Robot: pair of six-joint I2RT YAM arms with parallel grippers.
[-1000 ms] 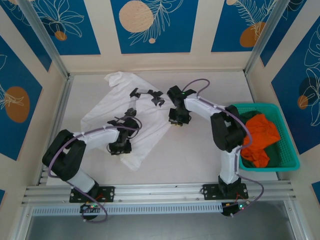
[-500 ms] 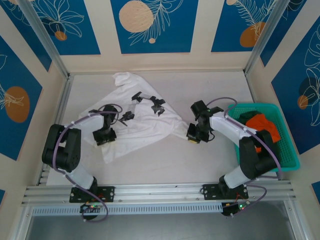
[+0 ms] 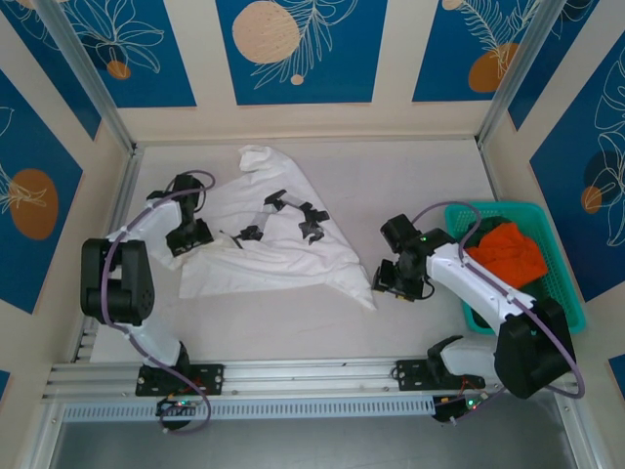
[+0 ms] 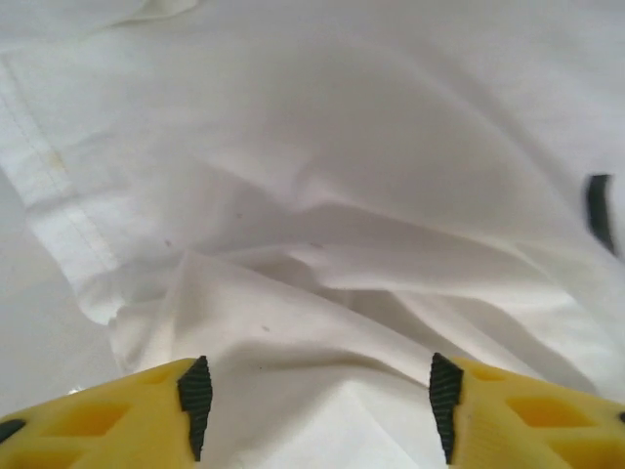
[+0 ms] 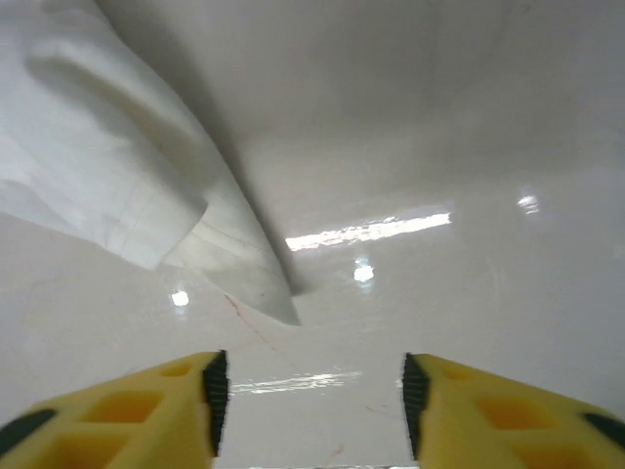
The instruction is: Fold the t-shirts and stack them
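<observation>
We see the white t-shirt point(image 3: 293, 256) lying crumpled in a rough triangle on the smooth pale table point(image 3: 420, 181), left of centre. Its thin cloth falls in soft folds and has a stitched hem. A black print point(image 3: 311, 221) marks it, too small for us to read. Our left gripper point(image 4: 317, 405) holds its yellow jaws apart over the cloth, gripping nothing. Our right gripper point(image 5: 311, 396) is likewise spread and empty above the glossy table, just short of the shirt's pointed corner. An orange t-shirt point(image 3: 508, 252) sits bunched in the teal lattice basket point(image 3: 493, 207).
</observation>
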